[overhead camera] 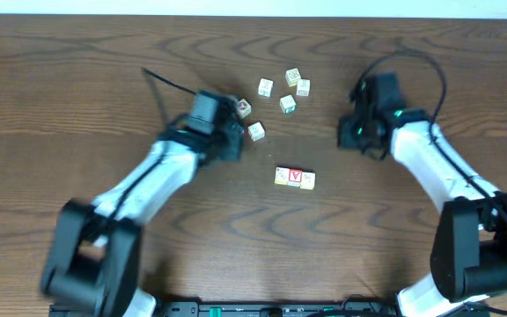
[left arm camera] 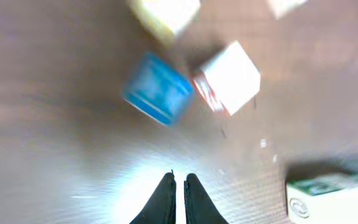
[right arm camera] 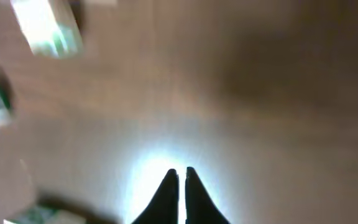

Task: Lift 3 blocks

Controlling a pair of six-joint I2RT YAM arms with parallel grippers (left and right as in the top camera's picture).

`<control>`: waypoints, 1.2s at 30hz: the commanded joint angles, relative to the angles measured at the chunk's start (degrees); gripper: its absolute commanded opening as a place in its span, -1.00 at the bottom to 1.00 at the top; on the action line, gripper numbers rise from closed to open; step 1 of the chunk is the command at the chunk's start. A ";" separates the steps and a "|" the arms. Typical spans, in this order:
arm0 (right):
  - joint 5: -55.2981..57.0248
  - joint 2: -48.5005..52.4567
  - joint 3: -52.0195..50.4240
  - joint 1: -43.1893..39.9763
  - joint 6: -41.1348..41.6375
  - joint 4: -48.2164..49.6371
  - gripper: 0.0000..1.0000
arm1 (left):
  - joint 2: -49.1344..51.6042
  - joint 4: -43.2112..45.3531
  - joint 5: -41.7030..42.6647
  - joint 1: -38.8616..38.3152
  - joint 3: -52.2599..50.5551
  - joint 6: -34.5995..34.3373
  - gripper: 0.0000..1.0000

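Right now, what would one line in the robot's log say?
blocks: three in a row, not lifted | left gripper: shut, empty | right gripper: shut, empty

place: robot lab bench | cues: bare wood-grain table [overhead camera: 253, 255] under left gripper [left arm camera: 179, 177], right gripper [right arm camera: 181, 171]; toy cubes [overhead camera: 287, 103] between them

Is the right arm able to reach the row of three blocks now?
Probably yes: only bare table lies between the right gripper and the row of three blocks; its jaws are shut.
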 commanded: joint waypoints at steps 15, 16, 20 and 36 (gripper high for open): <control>17.57 -0.26 16.76 -3.61 -11.15 9.55 0.19 | -46.97 -10.99 -11.52 8.52 2.64 6.01 -0.70; 17.55 -0.26 16.76 -3.61 -11.13 9.60 0.31 | -48.13 -11.82 -11.91 8.52 2.64 6.01 -0.69; 17.55 -0.26 16.74 -3.61 -11.13 9.55 0.99 | -50.93 -14.60 -11.91 8.52 2.64 6.01 -0.57; 17.33 -0.26 16.70 -3.61 -11.13 1.22 0.99 | -51.65 -16.46 -11.91 8.52 2.64 6.01 0.44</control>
